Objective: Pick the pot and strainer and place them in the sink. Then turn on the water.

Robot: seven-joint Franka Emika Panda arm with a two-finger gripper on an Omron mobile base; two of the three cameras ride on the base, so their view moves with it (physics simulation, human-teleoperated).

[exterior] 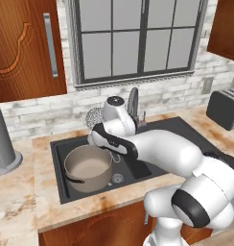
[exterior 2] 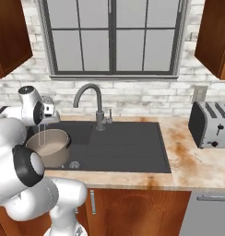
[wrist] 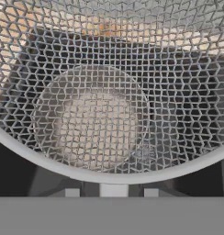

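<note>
The grey-taupe pot (exterior: 87,168) (exterior 2: 52,147) stands upright in the left part of the dark sink (exterior: 157,129) (exterior 2: 123,143). My gripper (exterior: 102,118) (exterior 2: 50,112) hovers above the pot's back rim, shut on the wire-mesh strainer (exterior: 93,116) (exterior 2: 48,98). The strainer's thin wire handle hangs down over the pot. In the hand view the strainer's mesh (wrist: 109,92) sits right in front of the camera, its rim curving across the bottom, and the pot shows blurred through it. No water is in view at the grey tap (exterior: 133,103) (exterior 2: 89,92).
A tall grey canister (exterior: 1,141) stands on the counter left of the sink. A toaster (exterior: 224,108) (exterior 2: 211,122) sits on the right counter. The tap rises behind the sink's middle, close to the hand. Wooden cabinets hang at both upper sides of the window.
</note>
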